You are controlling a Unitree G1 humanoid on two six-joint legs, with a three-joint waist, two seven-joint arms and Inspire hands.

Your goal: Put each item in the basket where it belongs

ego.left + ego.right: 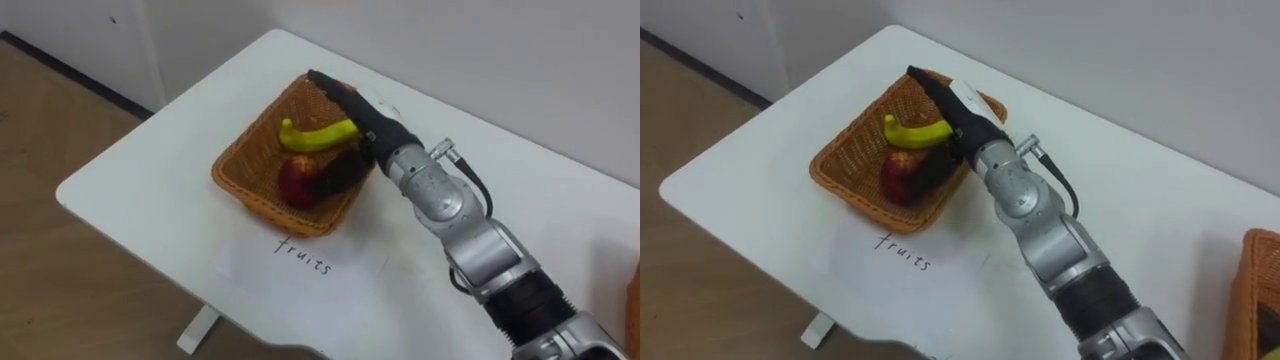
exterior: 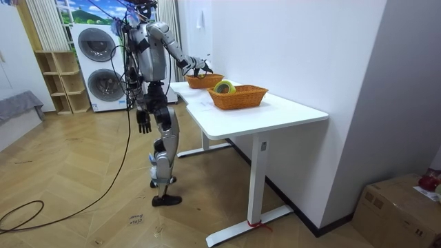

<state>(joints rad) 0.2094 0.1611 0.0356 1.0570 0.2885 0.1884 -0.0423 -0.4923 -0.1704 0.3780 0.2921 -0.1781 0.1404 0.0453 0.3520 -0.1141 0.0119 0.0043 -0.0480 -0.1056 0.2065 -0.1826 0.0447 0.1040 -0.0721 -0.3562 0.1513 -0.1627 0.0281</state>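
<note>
The right hand (image 1: 362,122) reaches over the fruit basket (image 1: 240,182) on the white table (image 1: 140,190). Its fingers (image 1: 330,85) are stretched straight and released, holding nothing. The banana (image 1: 318,137) lies inside the basket just below them, at 12 o'clock from the red apple (image 1: 294,184) (the thumb points down to it). A paper sheet (image 1: 300,265) lies at 6 o'clock from the basket. The left hand (image 2: 143,124) hangs at the robot's side.

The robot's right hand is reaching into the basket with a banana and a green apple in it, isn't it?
Not quite: the apple is red, not green, as the left eye view shows. The rest holds: the right hand reaches into the basket with the banana.
</note>
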